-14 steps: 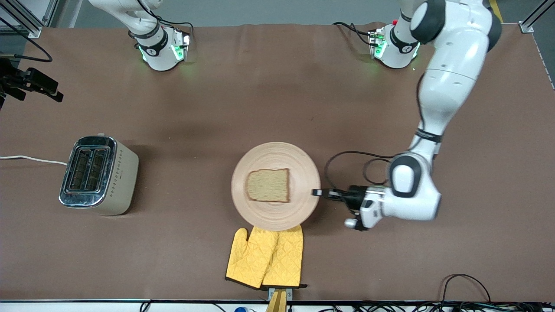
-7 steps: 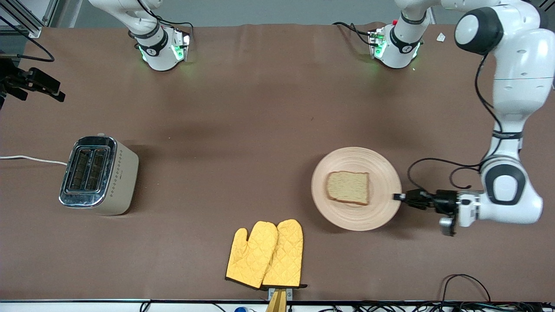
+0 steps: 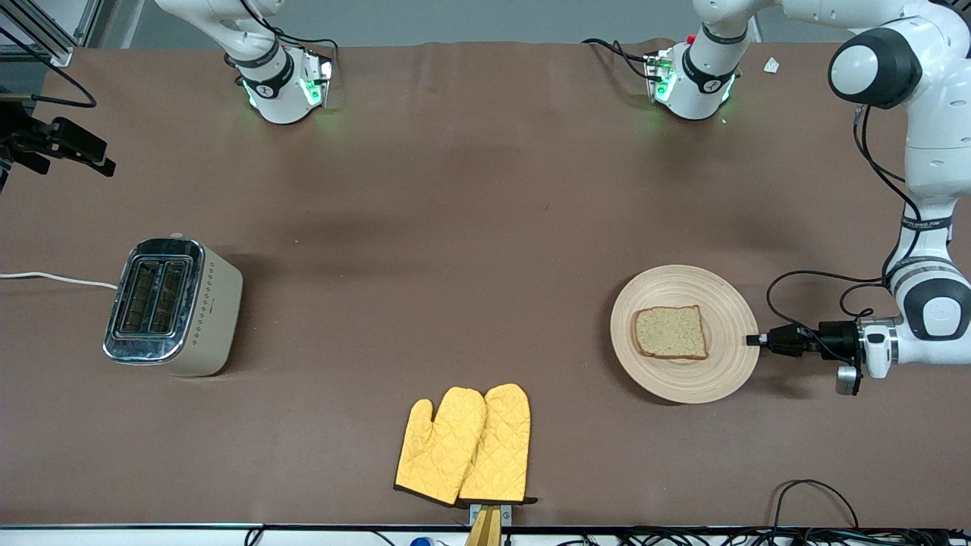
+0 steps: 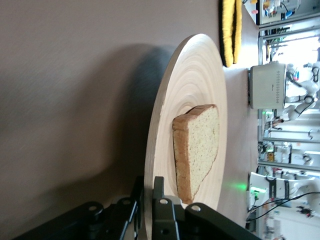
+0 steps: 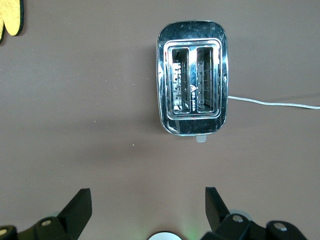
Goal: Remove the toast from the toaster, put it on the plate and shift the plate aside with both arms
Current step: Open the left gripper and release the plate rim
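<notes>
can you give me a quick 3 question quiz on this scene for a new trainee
1. True or false: the slice of toast lies on the wooden plate.
2. Which gripper is shut on the plate's rim? A) left gripper B) right gripper C) neither
3. Fill in: the right gripper hangs open over the ____.

Key:
1. True. The slice lies flat on the plate.
2. A. The left gripper clamps the plate's edge at the left arm's end of the table, as the left wrist view shows.
3. Toaster, whose two slots are empty. The yellow oven mitts lie nearer the front camera.
</notes>
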Controlling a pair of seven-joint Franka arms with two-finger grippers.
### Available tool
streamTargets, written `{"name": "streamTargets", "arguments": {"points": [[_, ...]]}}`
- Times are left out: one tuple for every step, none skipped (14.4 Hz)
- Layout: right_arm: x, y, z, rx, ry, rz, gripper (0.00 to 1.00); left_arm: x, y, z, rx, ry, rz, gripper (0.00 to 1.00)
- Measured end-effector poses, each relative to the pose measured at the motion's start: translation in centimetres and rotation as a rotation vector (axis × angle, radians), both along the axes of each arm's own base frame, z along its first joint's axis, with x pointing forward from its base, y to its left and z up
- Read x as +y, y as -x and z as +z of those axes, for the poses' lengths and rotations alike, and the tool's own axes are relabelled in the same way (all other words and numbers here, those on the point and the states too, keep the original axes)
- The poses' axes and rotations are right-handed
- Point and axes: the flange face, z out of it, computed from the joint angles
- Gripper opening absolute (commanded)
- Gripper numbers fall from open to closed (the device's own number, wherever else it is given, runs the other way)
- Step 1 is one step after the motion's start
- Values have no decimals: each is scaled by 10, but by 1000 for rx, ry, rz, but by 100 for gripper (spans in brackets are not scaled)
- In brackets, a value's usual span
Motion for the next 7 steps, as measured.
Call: {"name": "streamTargets", "arguments": {"points": [[0, 0, 0, 1, 0, 0, 100, 1, 3, -7, 39, 2, 20, 11], [0, 0, 0, 1, 0, 1, 100, 1, 4, -9, 58, 11, 30, 31], [0, 0, 0, 1, 0, 1, 100, 1, 3, -8, 69, 11, 35, 38], [0, 0, 0, 1, 0, 1, 100, 0, 2, -7, 73, 11, 37, 60], [1, 0, 0, 1, 0, 1, 100, -2, 0, -4, 72, 12, 38, 99], [1, 0, 0, 1, 0, 1, 100, -2, -2, 0, 69, 11, 39, 100], [1, 0, 0, 1, 0, 1, 100, -2, -3, 6, 70, 9, 40, 100]]}}
